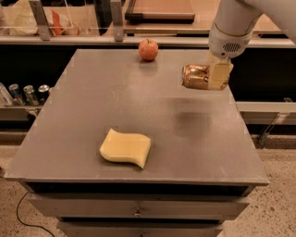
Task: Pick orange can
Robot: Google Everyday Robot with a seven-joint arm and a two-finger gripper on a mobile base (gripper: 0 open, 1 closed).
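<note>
The orange can [193,77] is a shiny orange-gold drink can lying on its side. It hangs in the air above the right side of the grey table [115,102], with its shadow on the tabletop below it. My gripper [212,77] comes down from the white arm at the upper right and is shut on the can's right end. One pale finger [220,74] covers that end.
A red-orange apple [148,49] sits at the table's far edge. A yellow sponge [126,148] lies near the front. Small silver cans [25,94] stand on a low shelf at the left. A counter with a wooden tray [159,9] runs behind.
</note>
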